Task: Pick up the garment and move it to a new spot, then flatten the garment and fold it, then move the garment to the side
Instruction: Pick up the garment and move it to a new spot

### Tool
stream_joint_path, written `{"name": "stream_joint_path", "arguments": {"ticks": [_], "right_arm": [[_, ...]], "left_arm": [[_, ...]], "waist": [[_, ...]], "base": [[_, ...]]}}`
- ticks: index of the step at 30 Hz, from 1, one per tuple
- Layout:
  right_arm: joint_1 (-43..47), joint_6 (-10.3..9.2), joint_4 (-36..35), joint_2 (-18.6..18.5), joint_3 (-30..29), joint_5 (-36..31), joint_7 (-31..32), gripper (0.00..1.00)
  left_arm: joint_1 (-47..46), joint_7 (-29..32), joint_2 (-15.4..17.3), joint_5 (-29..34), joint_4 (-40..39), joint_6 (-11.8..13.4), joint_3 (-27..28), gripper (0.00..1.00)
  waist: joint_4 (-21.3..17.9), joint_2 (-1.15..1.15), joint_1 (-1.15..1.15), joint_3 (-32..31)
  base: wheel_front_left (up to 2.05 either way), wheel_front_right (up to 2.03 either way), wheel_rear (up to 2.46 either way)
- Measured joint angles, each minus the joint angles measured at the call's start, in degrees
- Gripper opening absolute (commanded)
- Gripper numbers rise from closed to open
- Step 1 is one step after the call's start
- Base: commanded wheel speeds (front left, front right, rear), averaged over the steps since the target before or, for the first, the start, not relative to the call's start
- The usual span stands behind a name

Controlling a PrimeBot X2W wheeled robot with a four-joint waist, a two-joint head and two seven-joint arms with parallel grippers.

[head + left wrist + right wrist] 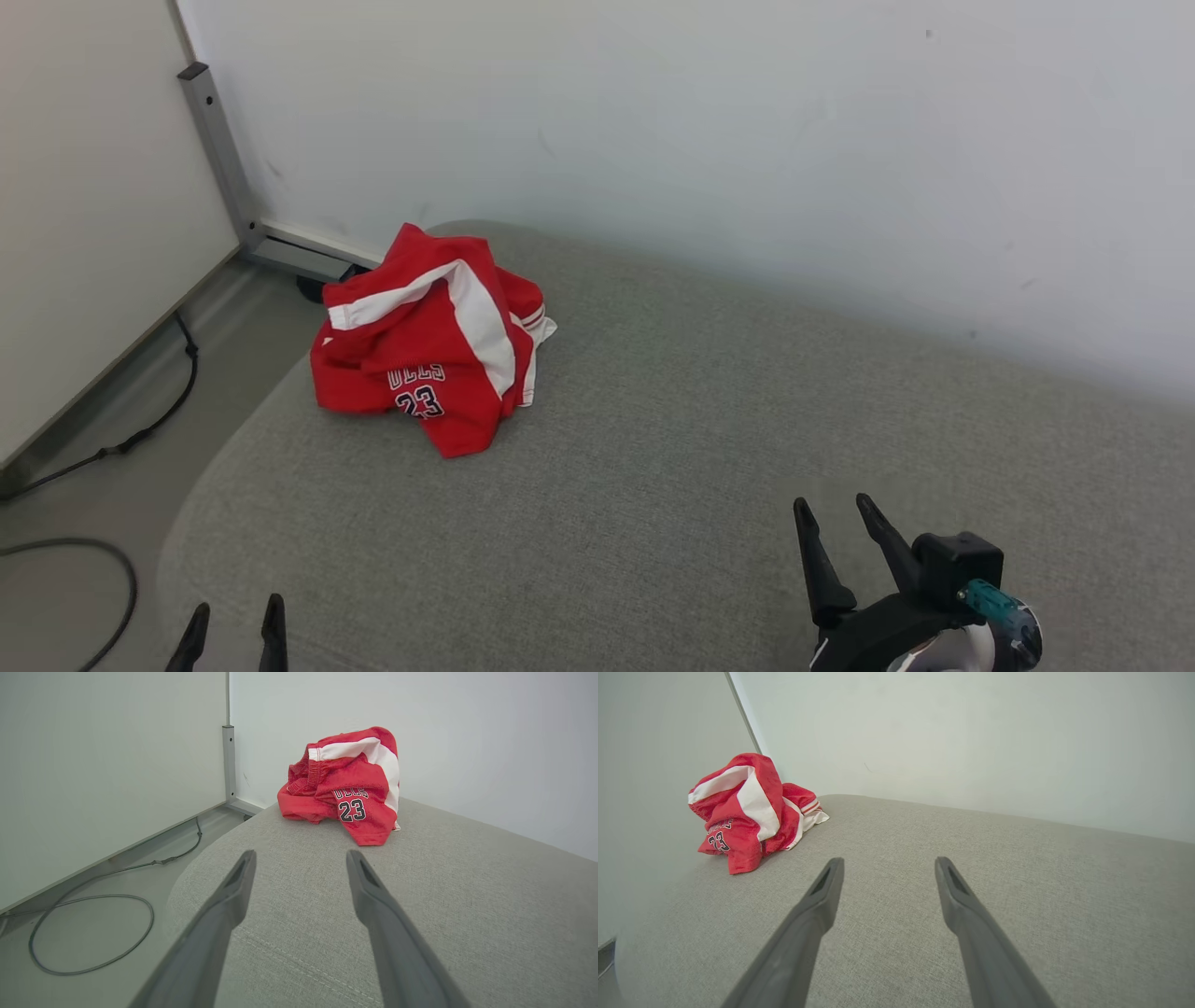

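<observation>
Two grippers and one garment, shown from three cameras. The crumpled red garment (425, 345), with broad white stripes (dark, white-edged lettering and the number 23 show on its front fold), lies in a heap on the grey fabric cushion (653, 467). It sits near the cushion's far left corner, close to the white wall (700, 121). In the left wrist view a gathered band along its upper left edge may be an elastic waistband, though the folds leave that uncertain.

The left gripper (238, 605) shows its fingertips at the lower left of the head view, above the cushion's near left edge. Its two dark fingers are spread apart with nothing between them, and it is well apart from the garment, which lies straight ahead of it.

The right gripper (832, 502), at the lower right of the head view, hovers over bare cushion. Its fingers are likewise spread and empty. In the right wrist view the garment lies far off to the left.

Beyond the cushion's left edge, a dark cable (112, 448) trails across the floor (243, 308). A grey metal post (219, 149) stands by the corner, beside a pale panel (93, 187).
</observation>
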Motion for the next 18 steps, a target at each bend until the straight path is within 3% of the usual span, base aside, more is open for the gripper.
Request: {"name": "stream_joint_path", "arguments": {"ticks": [8,12,18], "right_arm": [[-0.3,0.90,0.9,0.3,0.3,0.6,0.0,1.00],[-0.7,1.27,1.1,0.3,0.4,0.6,0.0,1.00],[-0.9,1.79,0.6,0.3,0.6,0.6,-0.2,1.00]], "left_arm": [[-0.3,-0.1,-1.0,-1.5,-0.5,0.5,1.4,1.00],[-3.2,1.0,-0.8,-1.5,0.1,-0.6,0.7,1.00],[-12.0,7.9,-1.4,-3.7,4.9,-2.6,-1.4,1.00]], "waist": [[2.1,0.00,0.00,0.9],[2.2,0.00,0.00,1.0],[2.2,0.00,0.00,1.5]], "base": [[0.00,0.00,0.00],[0.00,0.00,0.00],[0.00,0.00,0.00]]}}
